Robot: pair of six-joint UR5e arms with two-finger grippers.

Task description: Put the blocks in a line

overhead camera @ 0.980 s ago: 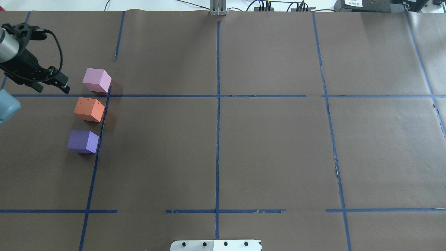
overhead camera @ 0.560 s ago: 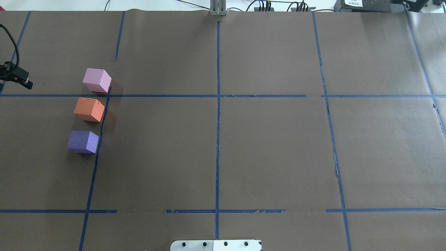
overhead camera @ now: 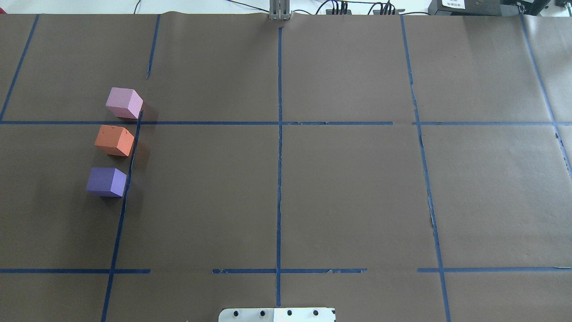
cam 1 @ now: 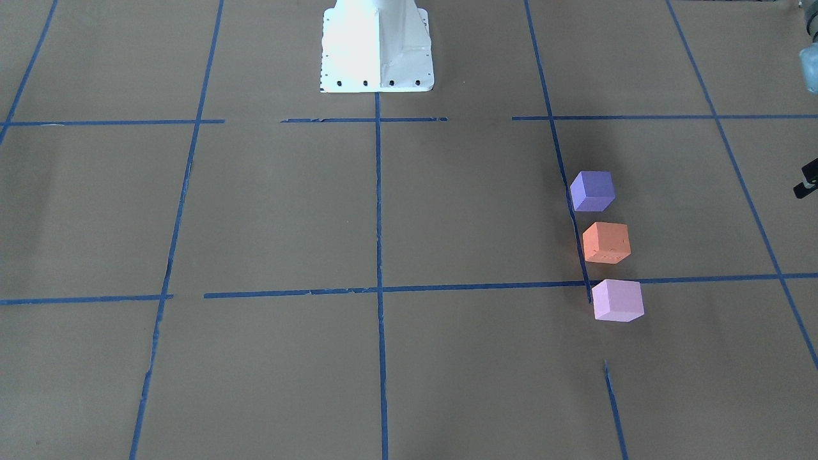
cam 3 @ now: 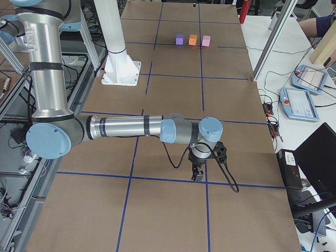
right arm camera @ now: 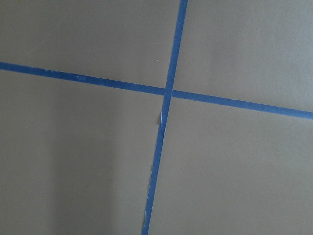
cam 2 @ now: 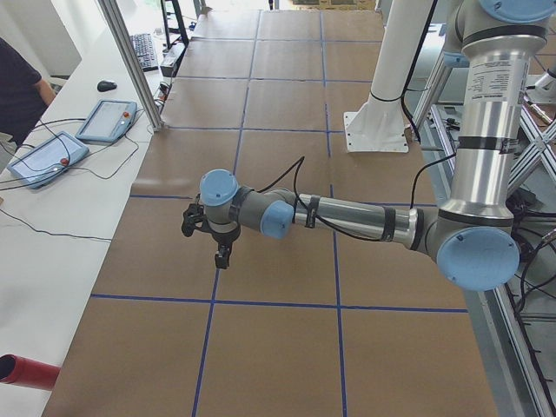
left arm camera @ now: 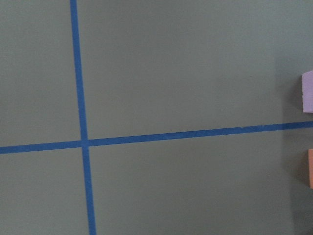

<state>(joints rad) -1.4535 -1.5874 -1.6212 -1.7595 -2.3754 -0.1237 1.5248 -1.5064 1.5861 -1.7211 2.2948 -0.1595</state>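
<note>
Three cubes stand in a near-straight row along a blue tape line on the table's left side: the pale pink-lilac block farthest from the robot, the orange block in the middle, the blue-violet block nearest. They also show in the front view: pink, orange, blue-violet. The left wrist view catches only the edges of the pink block and the orange block. My left gripper hovers well off to the blocks' left, holding nothing I can see. My right gripper hovers far away at the table's right end. I cannot tell whether either is open.
Brown paper with a blue tape grid covers the table. The robot's white base plate sits at the near edge. Tablets and cables lie on the white bench beyond the far edge; a person's arm shows there.
My left gripper has moved left, away from the blocks, and has left the overhead view. The three blocks have not moved.
</note>
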